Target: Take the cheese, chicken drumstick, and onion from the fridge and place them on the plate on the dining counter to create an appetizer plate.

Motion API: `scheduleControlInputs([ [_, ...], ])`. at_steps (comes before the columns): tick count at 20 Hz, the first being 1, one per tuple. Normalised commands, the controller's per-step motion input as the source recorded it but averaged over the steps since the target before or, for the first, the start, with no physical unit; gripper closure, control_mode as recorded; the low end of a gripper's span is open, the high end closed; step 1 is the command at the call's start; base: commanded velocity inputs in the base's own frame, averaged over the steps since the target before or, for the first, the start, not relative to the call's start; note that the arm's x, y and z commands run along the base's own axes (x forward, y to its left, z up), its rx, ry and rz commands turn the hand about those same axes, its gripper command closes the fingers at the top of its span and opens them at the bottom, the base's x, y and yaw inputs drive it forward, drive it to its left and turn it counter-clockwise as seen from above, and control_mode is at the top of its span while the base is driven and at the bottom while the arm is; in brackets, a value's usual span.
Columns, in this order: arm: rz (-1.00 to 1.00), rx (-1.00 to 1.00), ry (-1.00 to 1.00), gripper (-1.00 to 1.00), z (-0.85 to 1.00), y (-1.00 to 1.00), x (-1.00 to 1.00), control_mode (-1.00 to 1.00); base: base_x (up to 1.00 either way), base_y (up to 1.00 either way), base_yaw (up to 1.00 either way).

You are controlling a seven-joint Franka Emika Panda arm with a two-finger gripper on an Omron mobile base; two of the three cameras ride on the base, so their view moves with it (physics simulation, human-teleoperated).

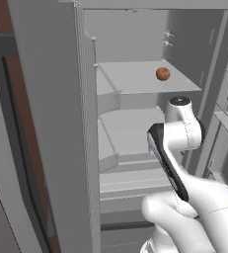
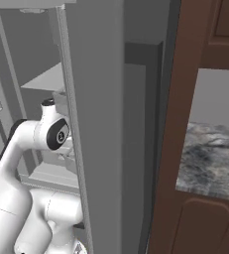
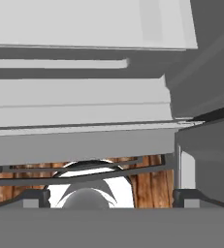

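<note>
Arm stood at the open fridge (image 1: 135,123), the onion (image 1: 163,74) on an upper shelf.

The onion, a round ball with no long axis to read, sat alone near the right rear of the upper pale grey shelf (image 1: 135,79), well above the arm's elbow. The gripper (image 3: 106,197) showed its 2 dark tips set far apart at the bottom of the hand view, with nothing between them. A fridge door (image 2: 96,124) hid most of the interior from the right base view, where brown cabinets (image 2: 195,49) and a grey marbled counter (image 2: 210,158) stood.
</note>
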Motion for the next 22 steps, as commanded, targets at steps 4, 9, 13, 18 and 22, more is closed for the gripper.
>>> scheduleControlInputs([
  [4, -0.01, 0.00, -0.06, -1.00, 0.11, 0.00, 0.06, -1.00, 0.00, 0.00, 0.00],
  [9, -0.02, 0.00, -0.17, -1.00, 0.67, 0.00, 0.11, -1.00, 0.00, 0.00, 0.00],
  [13, 0.00, 0.00, -0.31, -1.00, 0.71, 0.00, 0.38, -1.00, 0.00, 0.00, 0.00],
  [18, 0.00, 0.00, -0.43, -1.00, 0.36, -0.05, 0.41, -1.00, 0.00, 0.00, 0.00],
  [22, 0.00, 0.00, -0.38, -1.00, 0.44, -0.03, 0.50, -1.00, 0.00, 0.00, 0.00],
])
